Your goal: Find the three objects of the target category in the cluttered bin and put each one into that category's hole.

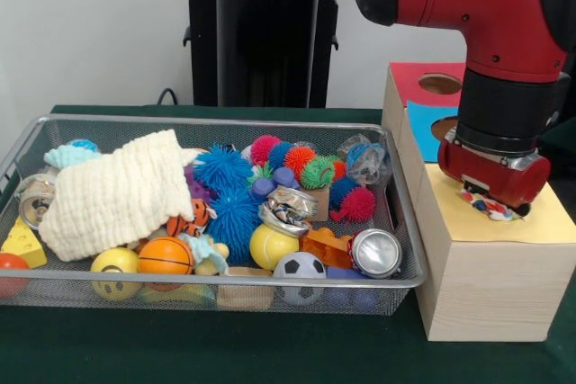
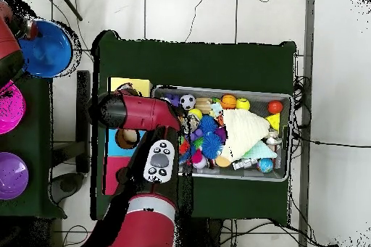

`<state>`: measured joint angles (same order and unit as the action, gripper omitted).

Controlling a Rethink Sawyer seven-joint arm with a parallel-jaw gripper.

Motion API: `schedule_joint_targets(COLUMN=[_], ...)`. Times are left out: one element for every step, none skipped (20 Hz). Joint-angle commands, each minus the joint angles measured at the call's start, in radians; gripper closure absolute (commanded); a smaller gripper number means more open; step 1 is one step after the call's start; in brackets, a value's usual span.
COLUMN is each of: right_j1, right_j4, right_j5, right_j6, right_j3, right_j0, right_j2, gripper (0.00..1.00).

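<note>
My gripper (image 1: 491,197) hangs over the yellow panel (image 1: 504,222) of the wooden box (image 1: 477,294), right at its hole. A crumpled red, white and blue piece (image 1: 489,208) shows just under the gripper, at the hole's edge. Whether it is held is hidden by the wrist. The box also has a blue panel (image 1: 423,123) and a red panel (image 1: 418,78), each with a hole. A similar crumpled wrapper (image 1: 286,209) lies in the wire bin (image 1: 409,249) among the clutter. In the overhead view the arm (image 2: 138,112) covers the box and hides the gripper.
The bin holds a white cloth (image 1: 121,191), blue spiky balls (image 1: 220,168), a yellow ball (image 1: 270,245), a soccer ball (image 1: 300,267), a small basketball (image 1: 165,256) and a can (image 1: 376,252). Blue (image 2: 47,48), pink (image 2: 7,106) and purple (image 2: 11,175) bowls stand beside the table.
</note>
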<state>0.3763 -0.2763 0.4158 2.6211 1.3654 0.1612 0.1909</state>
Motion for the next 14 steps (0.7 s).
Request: schedule_joint_targets(right_j1=[0.033,0.035,0.036,0.038,0.039,0.041,0.081,0.088,0.099,0.113,0.120,0.130,0.135,0.140], right_j4=[0.077,0.077,0.077,0.077,0.076,0.076,0.080,0.080,0.079,0.080,0.081,0.082,0.083,0.085], right_j5=[0.041,0.048,0.056,0.063,0.071,0.078,0.115,0.129,0.142,0.156,0.163,0.169,0.174,0.180], right_j6=[-0.035,-0.033,-0.031,-0.029,-0.027,-0.025,-0.014,-0.006,-0.001,0.002,0.006,0.011,0.014,0.018], right_j3=[0.055,0.054,0.052,0.051,0.049,0.048,0.056,0.056,0.061,0.066,0.068,0.074,0.076,0.077], right_j0=[-0.062,-0.059,-0.056,-0.053,-0.050,-0.047,-0.023,-0.012,-0.006,-0.002,0.001,0.007,0.009,0.010], right_j2=[-0.040,-0.036,-0.032,-0.028,-0.023,-0.019,0.012,0.023,0.028,0.032,0.033,0.034,0.034,0.034], gripper=[0.00,0.00,0.00,0.00,0.00,0.00,0.00,0.00,0.00,0.00,0.00,0.00,0.00,0.00])
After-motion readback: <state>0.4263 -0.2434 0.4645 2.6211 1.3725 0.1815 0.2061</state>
